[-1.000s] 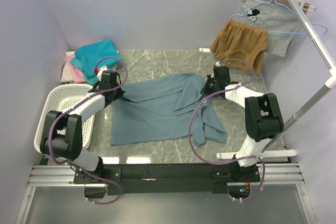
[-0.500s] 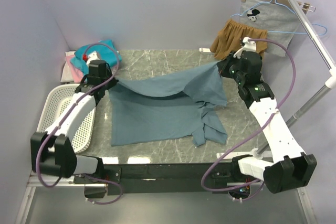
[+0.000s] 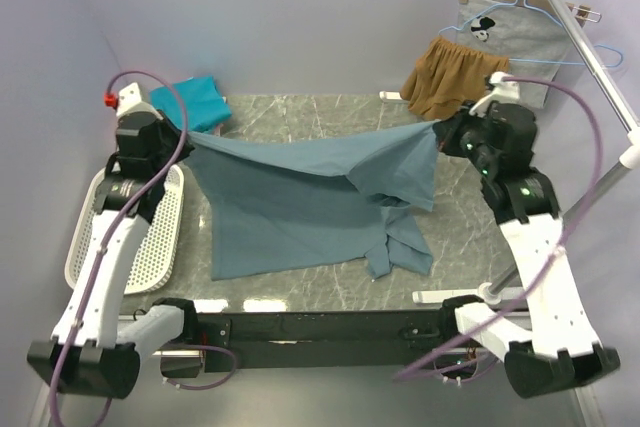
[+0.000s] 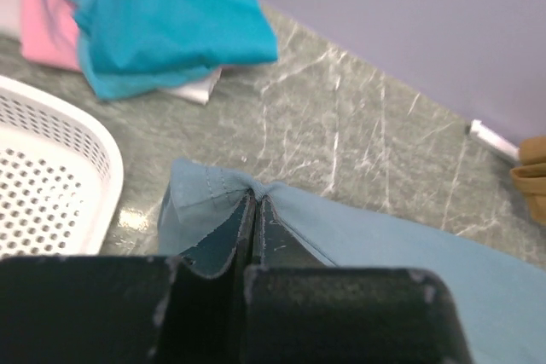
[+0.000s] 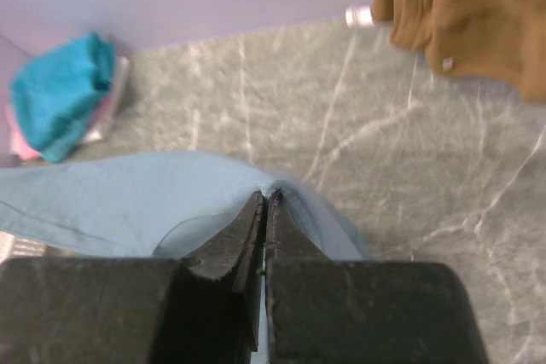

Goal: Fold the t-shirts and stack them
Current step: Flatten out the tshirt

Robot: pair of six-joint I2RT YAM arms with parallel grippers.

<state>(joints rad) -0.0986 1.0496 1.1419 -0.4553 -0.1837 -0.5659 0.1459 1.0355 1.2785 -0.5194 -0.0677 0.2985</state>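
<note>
The large grey-blue t-shirt [image 3: 300, 197] hangs stretched between my two grippers above the marble table, its lower part trailing on the table toward the front. My left gripper [image 3: 185, 134] is shut on its left corner, seen in the left wrist view [image 4: 254, 196] with the cloth [image 4: 409, 245] pinched at the tips. My right gripper [image 3: 440, 124] is shut on its right corner, seen in the right wrist view [image 5: 266, 198] with the cloth [image 5: 128, 198]. A bright teal t-shirt [image 3: 195, 99] lies folded at the back left on pink [image 4: 47, 14] and white ones.
A white perforated basket [image 3: 150, 237] stands at the left edge. Mustard-brown shorts [image 3: 450, 72] and a light grey printed garment [image 3: 520, 37] hang from a rail at the back right. A white cylinder [image 4: 495, 138] lies by the back wall.
Both grippers have risen and pulled apart, left going further left and right further right. The grey-blue t-shirt's top edge is lifted higher and stretched tauter between them.
</note>
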